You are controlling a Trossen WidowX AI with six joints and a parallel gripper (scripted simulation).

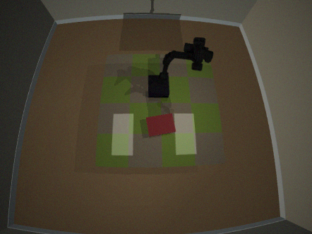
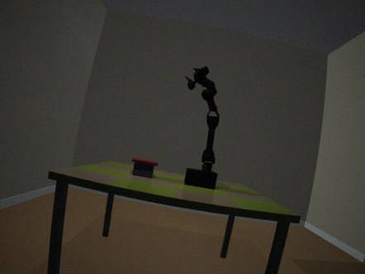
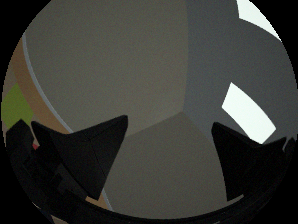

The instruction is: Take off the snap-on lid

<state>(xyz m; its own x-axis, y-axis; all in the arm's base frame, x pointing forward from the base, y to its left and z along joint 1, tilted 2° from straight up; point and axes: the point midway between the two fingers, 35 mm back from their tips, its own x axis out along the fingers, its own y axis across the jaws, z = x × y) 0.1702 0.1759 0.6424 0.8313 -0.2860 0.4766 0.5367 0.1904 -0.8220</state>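
Observation:
The storage box (image 2: 143, 169) is dark and stands upright on the checkered table (image 1: 208, 148) (image 2: 157, 189). Its red lid (image 1: 160, 125) (image 2: 144, 161) sits on top, overhanging the box walls, and looks level with the table. From above the lid hides the box and lies slightly turned against the table's squares. My black gripper (image 2: 190, 73) (image 3: 170, 121) is open, with nothing between its fingers. It is raised high above the table, well away from the box, and points up and outward at the room's walls and ceiling. Only a red sliver shows at the wrist view's left edge.
The arm's black base (image 1: 158, 86) (image 2: 201, 178) stands on the table near the box. Two pale, see-through rectangles, apparently reflected light, lie on the tabletop on either side of the lid. The table's edges drop to a brown floor (image 1: 148, 197) (image 2: 161, 243).

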